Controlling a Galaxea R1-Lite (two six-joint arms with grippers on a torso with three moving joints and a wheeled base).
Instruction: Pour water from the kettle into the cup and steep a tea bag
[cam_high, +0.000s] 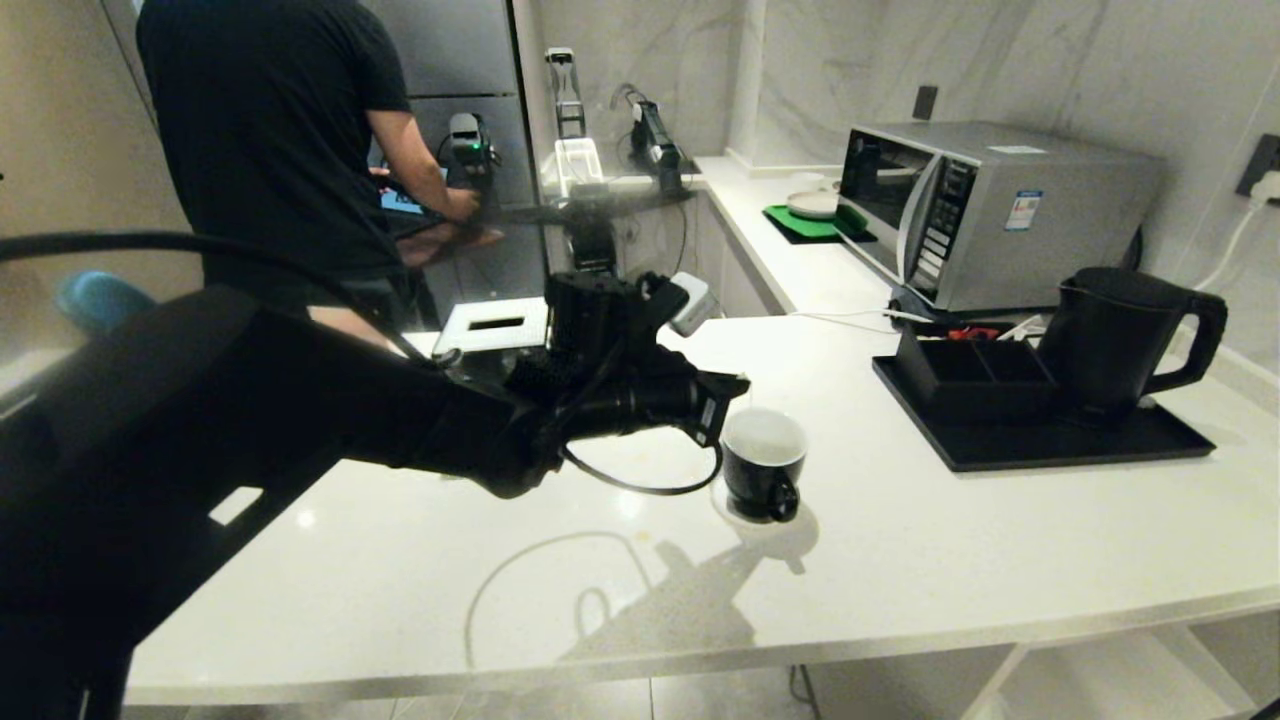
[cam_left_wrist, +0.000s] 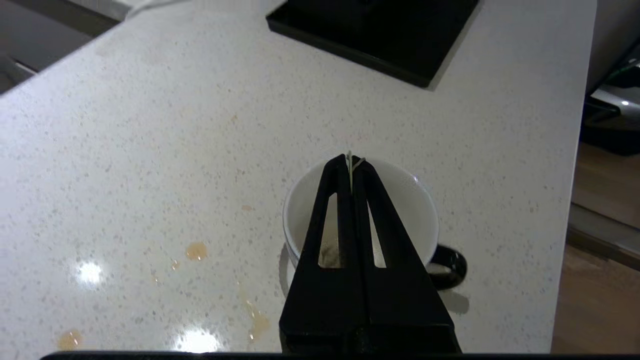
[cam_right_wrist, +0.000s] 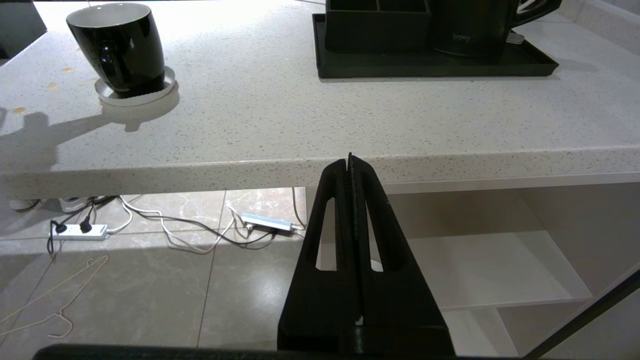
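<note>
From the head, my left gripper (cam_high: 738, 392) hangs over the cup (cam_high: 763, 463); the kettle (cam_high: 1125, 337) sits well beyond it. At the left wrist, I pinch the tea bag's string (cam_left_wrist: 351, 172) above the cup; I should dip it gently, staying centred. My right gripper (cam_right_wrist: 350, 162) waits closed and empty, higher than the cup's counter, by its near edge.

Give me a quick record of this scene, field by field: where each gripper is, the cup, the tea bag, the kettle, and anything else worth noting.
left gripper: shut on the tea bag string, poised over the cup
right gripper: shut, empty, parked higher than the counter, by its near edge
cup: upright on its white saucer, handle facing the robot
tea bag: only the string shows clearly
kettle: standing on the black tray, right of the cup
counter: brownish drips near the cup
person: standing behind the counter, on the left
</note>
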